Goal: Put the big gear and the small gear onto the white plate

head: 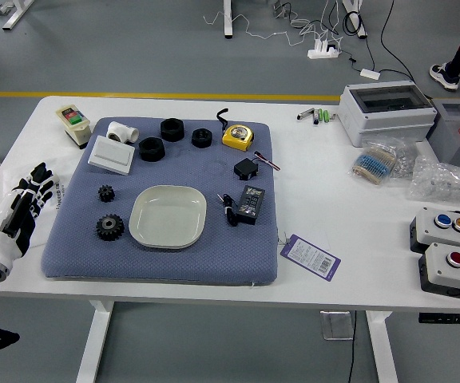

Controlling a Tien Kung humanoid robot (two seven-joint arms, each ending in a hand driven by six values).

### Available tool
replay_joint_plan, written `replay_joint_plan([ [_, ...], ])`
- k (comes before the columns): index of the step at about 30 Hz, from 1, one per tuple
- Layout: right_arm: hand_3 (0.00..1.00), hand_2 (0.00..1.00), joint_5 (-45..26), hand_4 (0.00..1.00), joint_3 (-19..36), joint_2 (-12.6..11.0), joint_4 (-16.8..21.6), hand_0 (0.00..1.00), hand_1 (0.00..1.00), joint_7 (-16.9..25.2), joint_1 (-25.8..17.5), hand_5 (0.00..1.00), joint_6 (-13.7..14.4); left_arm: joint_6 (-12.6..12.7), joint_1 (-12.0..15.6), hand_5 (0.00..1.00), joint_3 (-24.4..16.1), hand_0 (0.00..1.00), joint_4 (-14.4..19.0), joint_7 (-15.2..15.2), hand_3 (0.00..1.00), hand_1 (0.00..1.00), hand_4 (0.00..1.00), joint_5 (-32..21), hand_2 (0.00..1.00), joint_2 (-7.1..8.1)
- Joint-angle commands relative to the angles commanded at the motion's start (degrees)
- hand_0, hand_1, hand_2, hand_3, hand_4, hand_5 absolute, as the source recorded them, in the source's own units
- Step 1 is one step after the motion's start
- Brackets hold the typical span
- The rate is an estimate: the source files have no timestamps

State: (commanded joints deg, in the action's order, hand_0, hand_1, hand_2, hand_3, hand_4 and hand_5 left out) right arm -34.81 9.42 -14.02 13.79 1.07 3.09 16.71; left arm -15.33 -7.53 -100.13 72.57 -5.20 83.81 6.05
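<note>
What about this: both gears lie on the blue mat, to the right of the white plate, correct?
Not quite: the head view shows the small gear and the big gear to the left of the white plate. They do lie on the blue mat.

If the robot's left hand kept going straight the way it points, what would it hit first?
Probably the beige handheld device beyond the fingertips, though the height of the left hand is unclear, so it might pass above.

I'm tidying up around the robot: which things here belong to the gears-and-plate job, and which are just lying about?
For the job: big gear, small gear, white plate.

Lying about: yellow tape measure, black rings, white pipe fitting, power adapter, purple tag, button boxes.
</note>
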Motion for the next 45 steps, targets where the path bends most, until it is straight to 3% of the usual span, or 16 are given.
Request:
replay_joint_plan([
  [3,0.567,0.739,0.0,0.785,0.1,0.0,0.0,0.663,0.673,0.0,0.0,0.675,0.0,-0.8,-0.6,0.560,0.4,0.973,0.3,-0.6,0.965,0.974,0.998,4.1,0.998,0.79],
  [5,0.567,0.739,0.0,0.785,0.2,-0.1,0.0,0.663,0.673,0.0,0.1,0.675,0.0,-2.6,-2.5,0.560,2.0,0.973,1.0,-2.8,0.965,0.974,0.998,8.9,0.998,3.31],
  [6,0.567,0.739,0.0,0.785,0.2,-0.1,0.0,0.662,0.673,0.0,0.2,0.674,0.0,-2.9,-2.9,0.190,2.3,0.924,1.1,-3.2,0.932,0.974,0.887,11.5,0.998,3.88],
  [11,0.567,0.739,-0.2,0.785,0.3,-0.2,-0.1,0.662,0.673,0.1,0.3,0.674,0.0,-5.2,-4.9,0.190,5.7,0.924,2.5,-4.0,0.932,0.974,0.887,23.5,0.998,7.29],
  [12,0.567,0.740,-0.2,0.785,0.3,-0.2,-0.1,0.662,0.673,0.1,0.3,0.675,0.0,-5.7,-5.2,0.103,6.5,0.895,2.7,-4.2,0.923,0.960,0.883,26.1,0.998,7.82],
  [13,0.567,0.740,-0.3,0.785,0.3,-0.1,-0.1,0.662,0.673,0.0,0.4,0.675,0.0,-6.1,-5.7,0.103,7.5,0.895,2.8,-4.6,0.923,0.960,0.883,28.7,0.998,8.44],
  [17,0.567,0.740,-0.3,0.785,0.4,-0.1,-0.1,0.662,0.673,0.0,0.4,0.675,0.1,-7.7,-6.5,0.103,9.7,0.895,3.5,-4.5,0.923,0.960,0.883,37.7,0.998,9.69],
  [18,0.567,0.740,-0.3,0.785,0.4,-0.1,-0.1,0.662,0.673,0.1,0.4,0.675,0.1,-8.0,-6.6,0.035,10.1,0.828,3.7,-4.4,0.881,0.875,0.876,40.3,0.963,9.91],
  [21,0.567,0.740,-0.4,0.785,0.5,-0.1,-0.1,0.662,0.673,0.1,0.4,0.675,0.1,-8.8,-7.0,0.035,11.8,0.828,4.4,-4.2,0.881,0.875,0.876,46.2,0.963,10.78],
  [23,0.567,0.740,-0.3,0.785,0.5,-0.2,-0.1,0.662,0.673,0.1,0.4,0.675,0.1,-8.8,-7.2,0.035,12.5,0.828,4.7,-4.1,0.881,0.875,0.876,46.2,0.963,11.05],
  [24,0.567,0.740,-0.3,0.786,0.5,-0.2,-0.1,0.662,0.673,0.0,0.5,0.675,0.1,-8.6,-7.2,0.002,12.8,0.759,4.8,-4.1,0.856,0.777,0.833,46.2,0.855,11.17],
  [29,0.567,0.740,-0.2,0.786,0.6,-0.3,-0.1,0.662,0.673,0.1,0.5,0.675,0.1,-7.3,-6.7,0.002,14.0,0.759,5.5,-3.9,0.856,0.777,0.833,46.2,0.855,11.60],
  [30,0.567,0.740,-0.2,0.787,0.6,-0.3,-0.1,0.661,0.673,0.1,0.5,0.676,0.0,-7.2,-6.6,0.002,14.1,0.714,5.6,-3.8,0.840,0.746,0.827,46.2,0.808,11.57],
  [45,0.567,0.740,-0.2,0.788,0.5,-0.1,-0.1,0.661,0.673,0.1,0.6,0.676,0.0,-5.4,-5.7,0.002,15.7,0.647,2.2,-2.2,0.830,0.706,0.814,46.2,0.752,9.11],
])
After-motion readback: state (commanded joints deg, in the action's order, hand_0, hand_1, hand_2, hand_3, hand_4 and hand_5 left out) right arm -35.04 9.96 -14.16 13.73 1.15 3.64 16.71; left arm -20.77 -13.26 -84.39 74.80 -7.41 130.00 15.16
